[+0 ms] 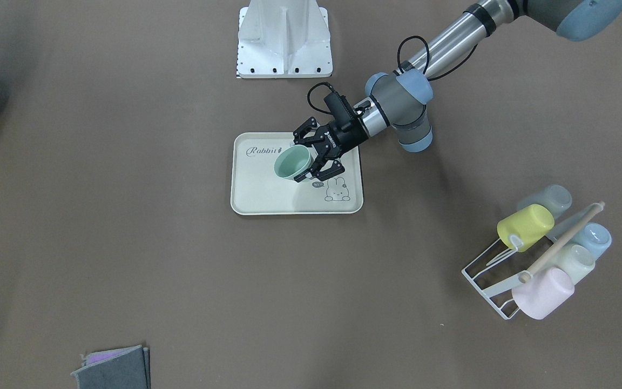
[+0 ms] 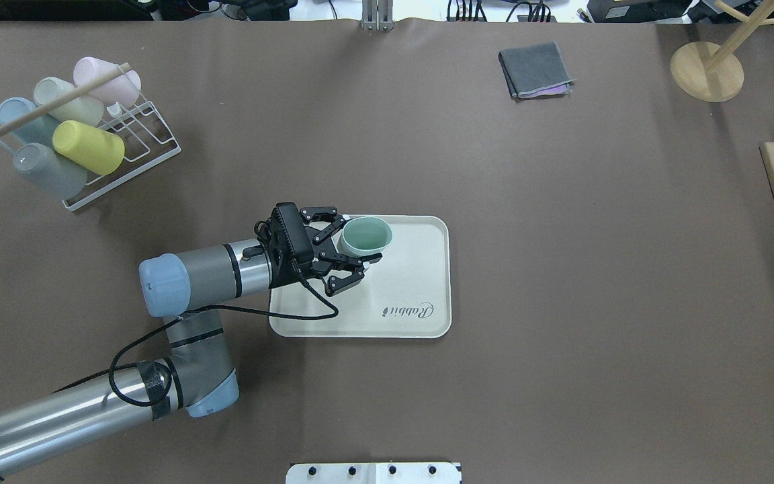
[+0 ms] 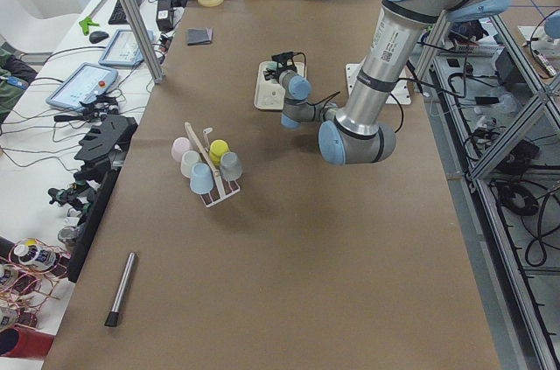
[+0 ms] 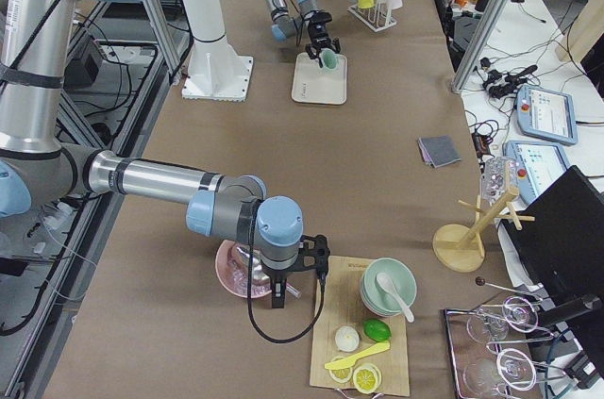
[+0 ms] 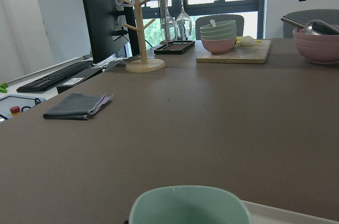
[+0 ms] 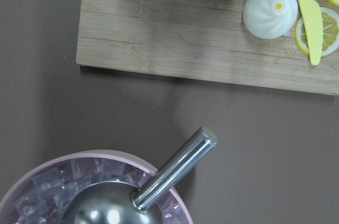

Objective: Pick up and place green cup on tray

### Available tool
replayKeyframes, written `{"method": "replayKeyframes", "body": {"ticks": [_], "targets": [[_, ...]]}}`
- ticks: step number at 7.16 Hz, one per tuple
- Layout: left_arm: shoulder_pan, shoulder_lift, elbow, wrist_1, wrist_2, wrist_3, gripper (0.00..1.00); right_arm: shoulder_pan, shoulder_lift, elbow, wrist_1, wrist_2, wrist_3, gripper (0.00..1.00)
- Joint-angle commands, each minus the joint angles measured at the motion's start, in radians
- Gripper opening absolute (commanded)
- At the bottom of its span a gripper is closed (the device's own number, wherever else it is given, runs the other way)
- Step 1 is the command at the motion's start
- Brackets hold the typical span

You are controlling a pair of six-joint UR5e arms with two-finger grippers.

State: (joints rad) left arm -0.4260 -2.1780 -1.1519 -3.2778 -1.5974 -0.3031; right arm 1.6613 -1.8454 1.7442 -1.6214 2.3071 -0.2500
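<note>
The green cup (image 1: 292, 163) stands between the fingers of my left gripper (image 1: 299, 160), which is shut on it from the side. The cup is over the cream "Rabbit" tray (image 1: 268, 197), mouth up. In the overhead view the cup (image 2: 366, 236) is at the middle of the tray's (image 2: 414, 289) top edge and the left gripper is over the tray's upper-left part. I cannot tell whether the cup's base touches the tray. The cup's rim (image 5: 190, 205) fills the bottom of the left wrist view. My right gripper (image 4: 279, 297) hangs far off over a pink bowl; I cannot tell whether it is open or shut.
A white wire rack (image 2: 128, 144) with several pastel cups, one of them yellow-green (image 2: 88, 146), stands at the far left. A folded grey cloth (image 2: 535, 69) and a wooden stand (image 2: 706, 70) lie far right. The pink ice bowl (image 6: 32, 181), its metal scoop (image 6: 175, 168) and a wooden board (image 6: 185, 28) lie under the right wrist.
</note>
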Motion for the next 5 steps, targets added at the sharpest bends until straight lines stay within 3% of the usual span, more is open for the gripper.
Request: {"method": "replayKeyframes", "body": {"ticks": [1, 3, 5], "targets": [[0.012, -0.002, 0.012, 0.000, -0.001, -0.013, 0.19, 0.000, 0.000, 0.000, 0.000, 0.000, 0.000, 1.00], [0.015, -0.003, 0.012, 0.000, -0.013, -0.036, 0.19, 0.000, 0.000, 0.000, 0.000, 0.000, 0.000, 1.00], [0.018, 0.001, 0.011, -0.002, -0.012, -0.021, 0.49, 0.000, 0.000, -0.002, 0.000, 0.000, 0.000, 1.00]]}}
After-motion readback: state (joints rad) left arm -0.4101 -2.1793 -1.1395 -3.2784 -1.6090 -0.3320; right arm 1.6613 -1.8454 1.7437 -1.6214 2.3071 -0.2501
